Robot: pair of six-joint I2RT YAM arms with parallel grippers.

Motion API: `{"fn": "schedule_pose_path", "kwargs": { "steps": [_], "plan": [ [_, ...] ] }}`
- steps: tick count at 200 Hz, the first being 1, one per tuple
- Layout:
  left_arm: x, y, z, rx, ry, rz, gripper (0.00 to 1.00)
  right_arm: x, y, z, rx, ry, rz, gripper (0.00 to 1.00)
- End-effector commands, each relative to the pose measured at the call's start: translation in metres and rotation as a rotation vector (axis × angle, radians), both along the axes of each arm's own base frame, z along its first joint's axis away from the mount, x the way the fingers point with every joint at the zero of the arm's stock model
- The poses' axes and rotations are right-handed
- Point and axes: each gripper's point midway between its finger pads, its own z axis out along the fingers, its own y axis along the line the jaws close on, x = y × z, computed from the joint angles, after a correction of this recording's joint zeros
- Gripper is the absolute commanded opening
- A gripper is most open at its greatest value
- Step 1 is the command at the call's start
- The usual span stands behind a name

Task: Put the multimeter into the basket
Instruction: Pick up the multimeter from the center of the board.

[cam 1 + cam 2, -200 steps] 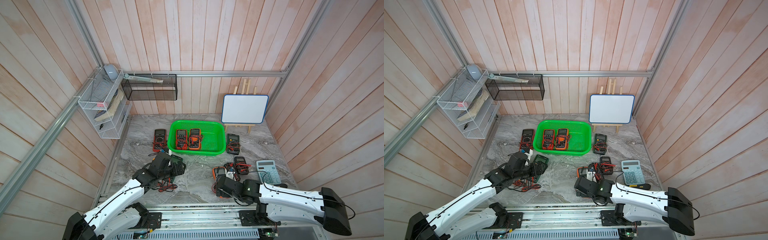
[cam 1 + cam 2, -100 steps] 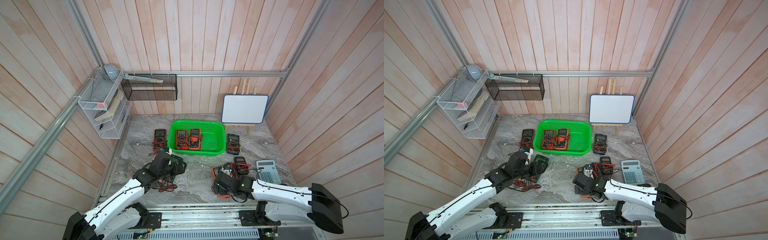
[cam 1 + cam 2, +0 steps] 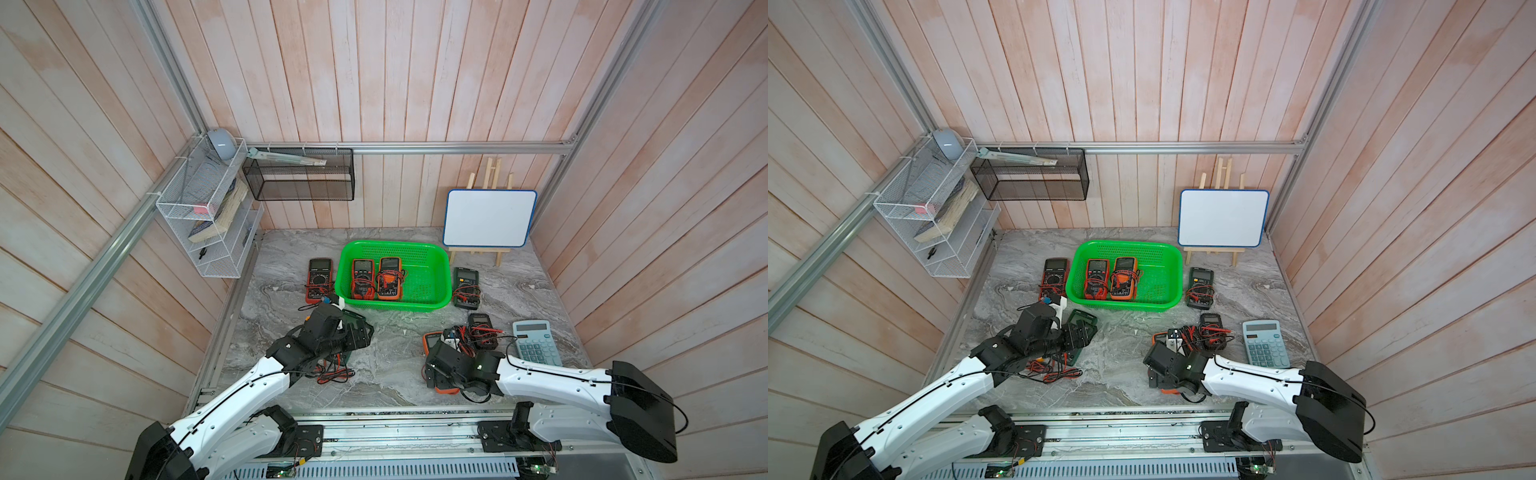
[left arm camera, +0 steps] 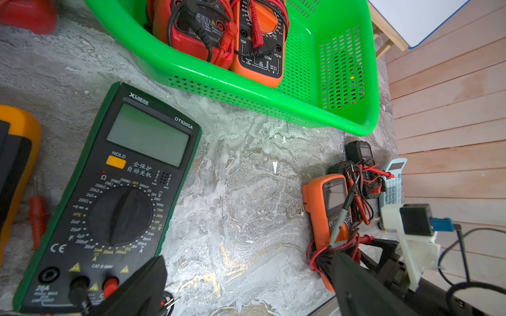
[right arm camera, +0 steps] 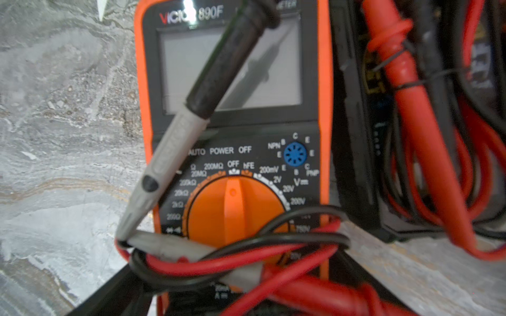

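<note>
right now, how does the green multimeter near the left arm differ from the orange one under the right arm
The green multimeter has a dark green case and black dial; the orange multimeter has an orange case and dial. The green multimeter's screen and dial are uncovered; a probe and red and black leads lie across the orange multimeter. Both lie face up on the table, screens blank, outside the basket.

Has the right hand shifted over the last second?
Yes. The right hand has slid slightly away from the calculator, which has not moved, and now sits further over the orange multimeter.
</note>
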Motion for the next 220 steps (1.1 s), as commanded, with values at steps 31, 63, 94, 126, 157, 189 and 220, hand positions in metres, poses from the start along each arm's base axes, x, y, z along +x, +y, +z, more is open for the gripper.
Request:
{"fn": "schedule_pose_path", "kwargs": {
  "steps": [31, 63, 94, 126, 157, 189, 220],
  "plan": [
    [0.003, -0.004, -0.001, -0.008, -0.005, -0.003, 1.0, 0.003, 0.018, 0.003, 0.087, -0.001, 0.026, 0.98],
    [0.005, -0.006, -0.003, -0.006, 0.0, -0.004, 1.0, 0.003, 0.014, -0.001, 0.065, 0.014, 0.022, 0.98],
    [0.006, -0.007, -0.005, -0.008, 0.002, -0.008, 1.0, 0.004, 0.013, -0.005, 0.057, 0.014, 0.025, 0.98],
    [0.006, -0.009, -0.007, -0.005, 0.007, -0.013, 1.0, 0.007, 0.02, -0.012, 0.042, 0.034, 0.052, 0.98],
    [0.006, -0.008, -0.006, -0.009, 0.007, -0.008, 1.0, 0.006, 0.026, -0.018, -0.009, 0.075, 0.098, 0.92],
    [0.008, -0.006, -0.001, -0.01, -0.002, 0.008, 1.0, 0.005, 0.029, -0.009, 0.015, 0.069, 0.114, 0.7],
    [0.014, 0.003, 0.009, -0.001, -0.039, 0.063, 1.0, 0.005, 0.041, 0.012, 0.094, 0.057, 0.139, 0.47]
  ]
}}
